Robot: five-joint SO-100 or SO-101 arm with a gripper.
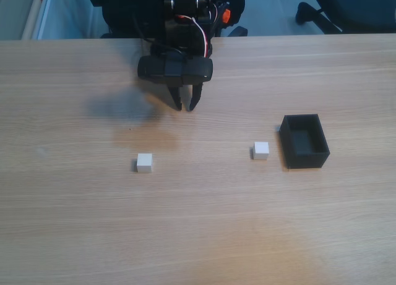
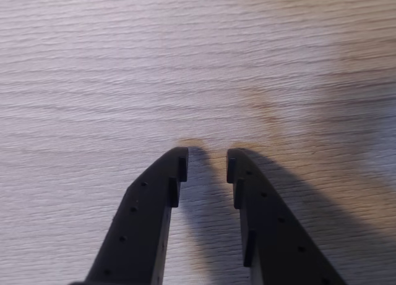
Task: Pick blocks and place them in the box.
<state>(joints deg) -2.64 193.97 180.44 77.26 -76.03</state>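
Observation:
Two white blocks lie on the wooden table in the fixed view: one block (image 1: 144, 162) at left centre, the other block (image 1: 261, 150) just left of the black open-topped box (image 1: 304, 141). The box looks empty. My black gripper (image 1: 185, 106) hangs over the table near its far edge, behind and between the two blocks, pointing down. In the wrist view the gripper (image 2: 207, 161) is open by a small gap, with only bare wood between its fingers (image 2: 154, 198).
The table's far edge (image 1: 297, 39) runs behind the arm, with a chair base (image 1: 322, 16) beyond it. Bare wood spreads around the blocks and toward the near edge.

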